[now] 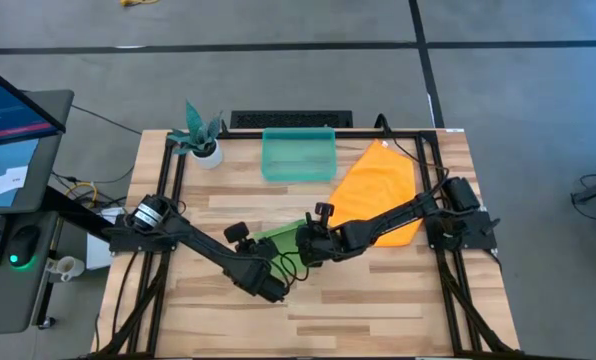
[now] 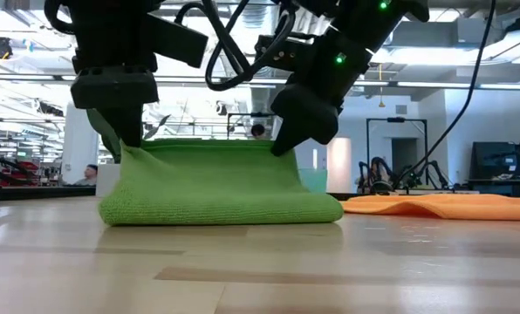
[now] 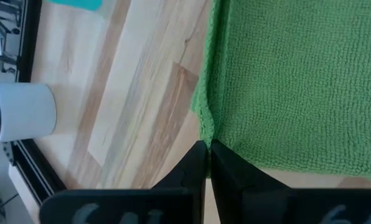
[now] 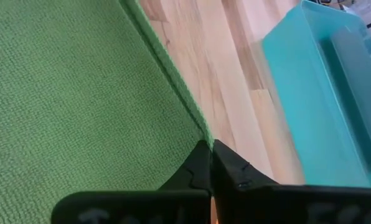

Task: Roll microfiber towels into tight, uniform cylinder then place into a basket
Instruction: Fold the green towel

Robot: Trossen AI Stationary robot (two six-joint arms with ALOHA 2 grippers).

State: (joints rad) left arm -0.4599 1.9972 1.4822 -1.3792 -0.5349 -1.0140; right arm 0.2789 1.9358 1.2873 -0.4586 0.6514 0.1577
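No readable txt, labels, brands or nos. anywhere. Monitor (image 1: 13,110) at table's 9 o'clock shows screen content, too small to read; paper slip (image 1: 10,180) beside it likewise.

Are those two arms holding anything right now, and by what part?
Yes. Both hold the green towel by its lifted edge: the left gripper pinches one corner, the right gripper the other, jaws shut.

Bare table (image 1: 378,300) beside orange towel (image 1: 378,190)
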